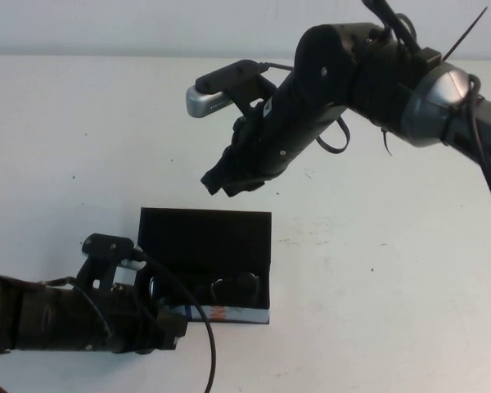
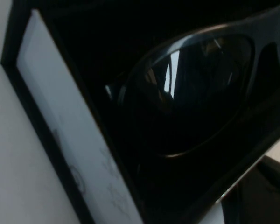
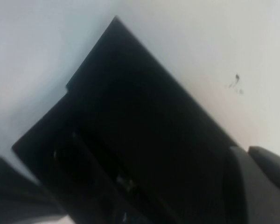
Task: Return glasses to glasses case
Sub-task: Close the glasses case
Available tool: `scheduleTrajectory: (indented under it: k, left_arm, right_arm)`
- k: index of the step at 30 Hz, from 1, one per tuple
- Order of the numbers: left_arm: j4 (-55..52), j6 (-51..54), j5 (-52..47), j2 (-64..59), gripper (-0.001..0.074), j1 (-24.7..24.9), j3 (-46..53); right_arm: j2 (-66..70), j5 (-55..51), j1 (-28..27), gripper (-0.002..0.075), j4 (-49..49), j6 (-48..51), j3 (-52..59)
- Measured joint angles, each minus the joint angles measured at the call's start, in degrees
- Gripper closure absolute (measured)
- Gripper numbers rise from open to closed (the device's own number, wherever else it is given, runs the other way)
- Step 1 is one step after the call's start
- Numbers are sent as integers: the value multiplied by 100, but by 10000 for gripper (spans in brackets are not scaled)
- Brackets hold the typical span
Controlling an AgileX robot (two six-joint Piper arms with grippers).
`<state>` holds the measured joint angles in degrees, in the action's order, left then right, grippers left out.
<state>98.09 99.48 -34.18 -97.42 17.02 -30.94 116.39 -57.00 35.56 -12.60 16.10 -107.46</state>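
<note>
The glasses case (image 1: 204, 233) lies open in the middle of the table, its flat black lid folded back and its white printed front edge (image 1: 229, 313) toward me. The dark-rimmed glasses (image 1: 237, 288) lie inside it. The left wrist view shows one lens (image 2: 196, 88) close up behind the white edge (image 2: 60, 126). My left gripper (image 1: 170, 321) is low at the case's front left corner. My right gripper (image 1: 222, 184) hovers shut and empty above the lid's back edge. The right wrist view looks down on the lid (image 3: 144, 126) past the closed gripper (image 3: 246, 150).
The white table (image 1: 393, 270) stretches bare to the right of the case and to the far left. My right arm (image 1: 352, 74) reaches in from the upper right. A cable (image 1: 200, 327) from the left arm loops in front of the case.
</note>
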Motion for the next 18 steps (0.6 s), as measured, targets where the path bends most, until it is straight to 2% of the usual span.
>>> scheduleTrajectory:
  k: [18]
  left_arm:
    - [0, 151, 0, -3, 736, 0, -4]
  right_arm:
    - [2044, 17, -14, 737, -70, -253, -2182]
